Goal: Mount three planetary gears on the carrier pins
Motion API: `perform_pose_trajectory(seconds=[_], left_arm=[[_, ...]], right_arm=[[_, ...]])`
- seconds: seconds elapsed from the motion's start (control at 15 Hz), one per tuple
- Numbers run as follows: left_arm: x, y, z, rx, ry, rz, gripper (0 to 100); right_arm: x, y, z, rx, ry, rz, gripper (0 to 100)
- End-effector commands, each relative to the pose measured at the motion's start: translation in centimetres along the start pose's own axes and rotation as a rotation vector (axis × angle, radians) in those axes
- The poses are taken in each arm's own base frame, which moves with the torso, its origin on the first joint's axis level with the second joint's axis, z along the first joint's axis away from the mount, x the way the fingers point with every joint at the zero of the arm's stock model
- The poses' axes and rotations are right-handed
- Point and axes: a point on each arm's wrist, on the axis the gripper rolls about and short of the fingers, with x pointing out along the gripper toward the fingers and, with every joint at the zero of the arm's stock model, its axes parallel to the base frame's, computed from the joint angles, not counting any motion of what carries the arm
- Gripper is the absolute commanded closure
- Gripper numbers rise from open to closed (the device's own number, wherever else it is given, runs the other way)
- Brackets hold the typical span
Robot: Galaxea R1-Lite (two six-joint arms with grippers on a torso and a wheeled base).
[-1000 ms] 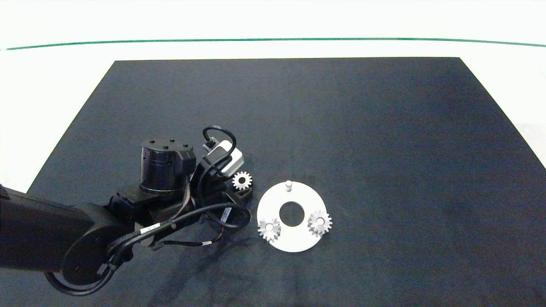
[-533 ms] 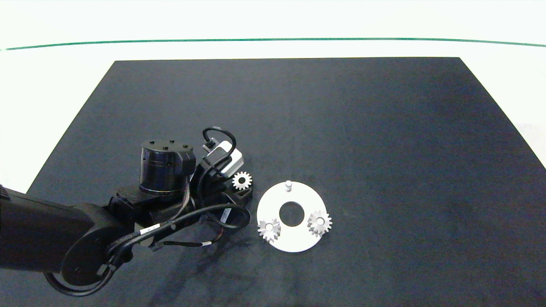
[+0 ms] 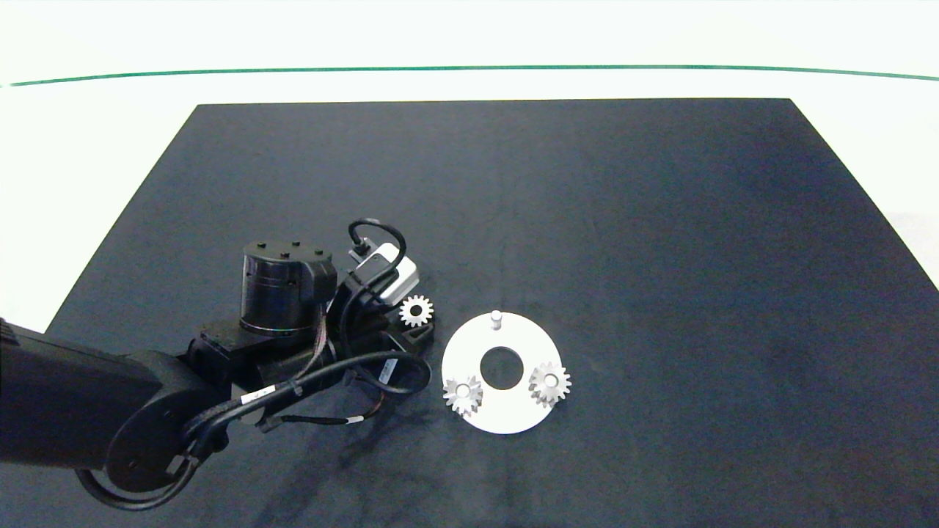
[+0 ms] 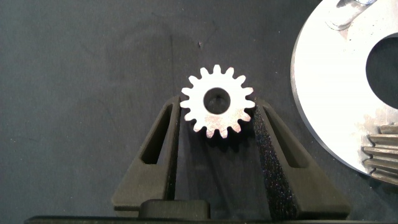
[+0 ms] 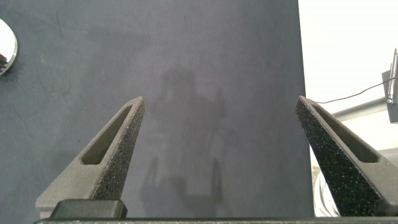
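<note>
The dark mat [image 3: 587,220] covered most of the surface, white margins showing around it. The left arm [image 3: 110,411] reached in from the near left, its bulky wrist low over the mat and its end effector [image 4: 217,134] pointing right toward the disc [image 3: 506,418]. Its fingers [image 4: 155,155] lay flat and close on either side of the loose gear [image 3: 416,310]. In the left wrist view the padded right finger touched the gear's teeth and the other finger sat against or just beside them, so the end effector was closing on the gear; whether it gripped firmly cannot be told. That gear lay flat on the mat just left of the disc, apart from it.

The right end effector [image 5: 221,162] hung above bare mat with its fingers spread wide and nothing between them; it did not show in the head view.

The white disc lay flat, near centre of the mat. Two gears sat on its near pins, one at the near left [image 3: 463,394], one at the near right [image 3: 549,381]. The far pin [image 3: 496,318] stood upright and bare.
</note>
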Motion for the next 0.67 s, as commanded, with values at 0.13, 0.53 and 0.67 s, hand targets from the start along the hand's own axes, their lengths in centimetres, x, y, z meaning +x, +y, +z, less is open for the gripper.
perform_pose_trajectory(seconds=[0.13, 0.53, 0.67], left_arm=[[-0.4, 0.3, 0.9, 0.003, -0.035, 0.012, 100], [-1.0, 0.6, 2.5, 0.004, -0.090, 0.026, 100], [-1.3, 0.1, 2.9, 0.010, -0.104, 0.016, 100]], right_arm=[[0.1, 0.0, 0.0, -0.004, 0.006, -0.001, 0], [0.1, 0.0, 0.0, -0.004, 0.006, -0.001, 0], [0.1, 0.1, 0.0, -0.004, 0.007, 0.000, 0]])
